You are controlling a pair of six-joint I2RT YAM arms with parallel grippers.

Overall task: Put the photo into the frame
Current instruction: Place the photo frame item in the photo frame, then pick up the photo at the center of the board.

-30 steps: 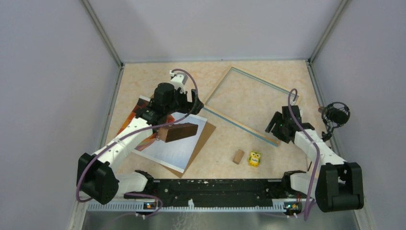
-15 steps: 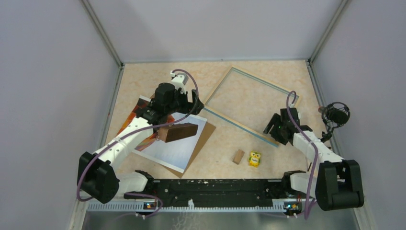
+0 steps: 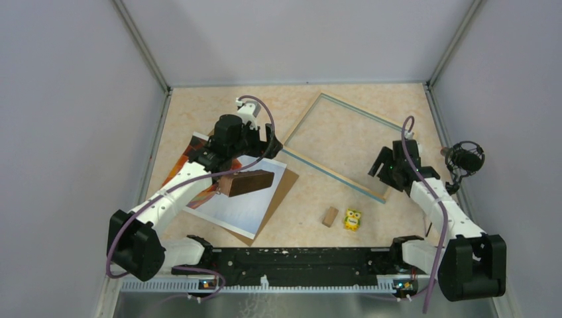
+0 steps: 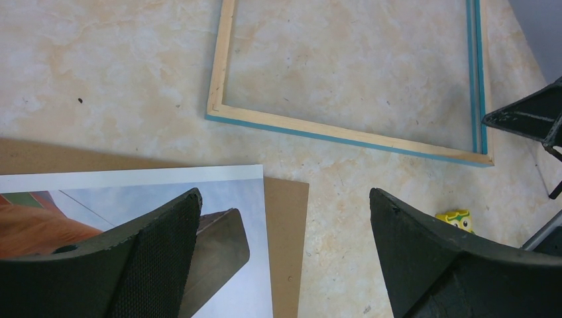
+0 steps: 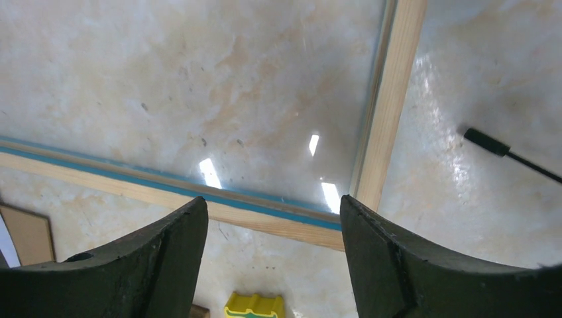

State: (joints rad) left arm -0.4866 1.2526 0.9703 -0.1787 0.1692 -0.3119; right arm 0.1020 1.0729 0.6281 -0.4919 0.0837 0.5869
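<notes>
The photo [image 3: 233, 207], orange-red at its left end and pale blue elsewhere, lies flat on the left of the table on a brown backing board [image 3: 281, 192]. A dark brown block [image 3: 246, 181] rests on the photo. The frame [image 3: 331, 173], light wood with blue edges, lies empty at centre right. My left gripper [image 3: 268, 147] hangs open above the photo's far right corner [image 4: 245, 173], holding nothing; its wrist view shows the frame [image 4: 344, 136] ahead. My right gripper [image 3: 383, 167] is open just above the frame's near right corner [image 5: 391, 112], with nothing between its fingers.
A small wooden block [image 3: 329, 216] and a yellow owl toy [image 3: 352, 219] sit on the table in front of the frame. A black fan-like object [image 3: 467, 159] stands at the right wall, and a thin rod-like tool with a black handle [image 5: 504, 152] lies beside the frame.
My right gripper dipped toward the frame's near corner, then drew back a little with its jaws slightly wider. The left arm, photo and block have not moved.
</notes>
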